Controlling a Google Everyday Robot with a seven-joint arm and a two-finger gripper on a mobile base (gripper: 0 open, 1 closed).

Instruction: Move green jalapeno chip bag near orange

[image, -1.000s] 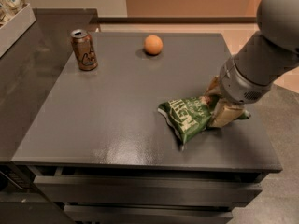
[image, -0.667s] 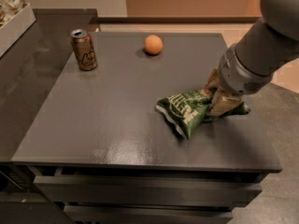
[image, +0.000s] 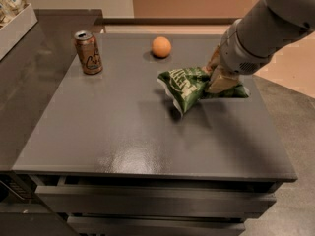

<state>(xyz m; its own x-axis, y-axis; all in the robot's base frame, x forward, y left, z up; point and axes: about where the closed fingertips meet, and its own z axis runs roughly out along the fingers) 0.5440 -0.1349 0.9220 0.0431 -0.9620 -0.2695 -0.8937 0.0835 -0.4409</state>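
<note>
The gripper (image: 215, 77) pinches the three o'clock end of the green bag (image: 187, 85) with crumpled white letters, now nearer the orange (image: 161, 46).

Claw (image: 220, 76), down-right of the orange (image: 161, 47), is clamped on the green jalapeno chip bag (image: 186, 85) & covers the bag's right part. Its tips are mostly buried in foil. Bag lettering is crumpled, can't read it whole. Arm (image: 266, 28), right of the orange, runs off the top-right edge, so its upper end is out of sight. Far left of the orange, a white bin (image: 17, 26) is cut by the top-left corner, contents too blurry to name. Soda can (image: 88, 52), left of the orange: label too small to read. Drawers (image: 147, 200) under the counter (image: 123, 132), well below the orange, are cut off at the bottom edge.
</note>
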